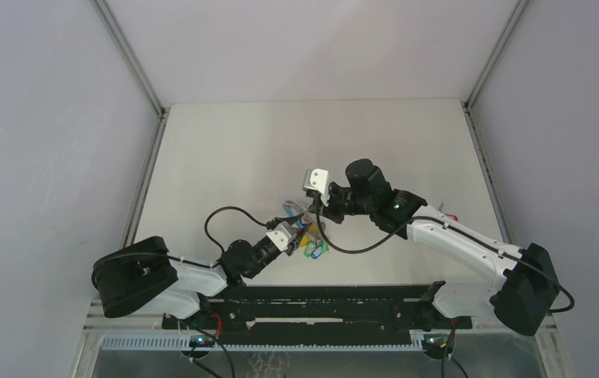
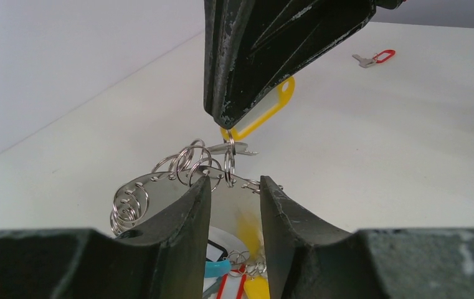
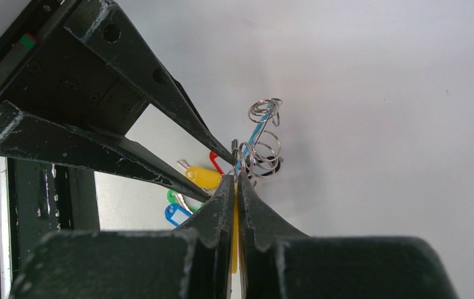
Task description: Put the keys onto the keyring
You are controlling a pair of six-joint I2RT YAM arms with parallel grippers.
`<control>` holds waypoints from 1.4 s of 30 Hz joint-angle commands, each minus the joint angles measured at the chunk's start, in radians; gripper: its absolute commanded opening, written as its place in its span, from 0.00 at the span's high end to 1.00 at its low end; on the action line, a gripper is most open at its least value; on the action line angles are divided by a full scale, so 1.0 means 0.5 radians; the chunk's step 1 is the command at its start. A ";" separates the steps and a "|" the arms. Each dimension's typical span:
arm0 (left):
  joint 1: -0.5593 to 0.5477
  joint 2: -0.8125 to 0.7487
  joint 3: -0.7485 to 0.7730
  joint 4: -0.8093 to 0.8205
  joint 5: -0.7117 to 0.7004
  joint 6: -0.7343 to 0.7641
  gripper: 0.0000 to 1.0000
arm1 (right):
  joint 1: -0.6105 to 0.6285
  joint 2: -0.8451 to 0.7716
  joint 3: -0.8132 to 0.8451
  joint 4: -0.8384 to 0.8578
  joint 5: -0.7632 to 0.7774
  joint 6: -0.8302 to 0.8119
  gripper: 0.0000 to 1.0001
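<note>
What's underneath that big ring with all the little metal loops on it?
Below the keyring, between the left jaws, hang a cyan tag, a red-rimmed tag and a yellow tag. The jaws cover the rest of the bunch.

I see the small silver key with a yellow plastic tag point(image 2: 264, 112) pinched between my right fingers point(image 2: 253, 56), its blade among the small split rings of the large grey keyring point(image 2: 159, 179), which is between my open left fingers point(image 2: 184, 218). The red-tagged silver key point(image 2: 376, 58) lies flat, well beyond both.
</note>
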 commanded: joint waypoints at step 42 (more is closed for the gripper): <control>0.032 -0.064 0.076 0.003 0.159 0.035 1.00 | 0.031 -0.149 0.103 -0.089 0.068 -0.049 1.00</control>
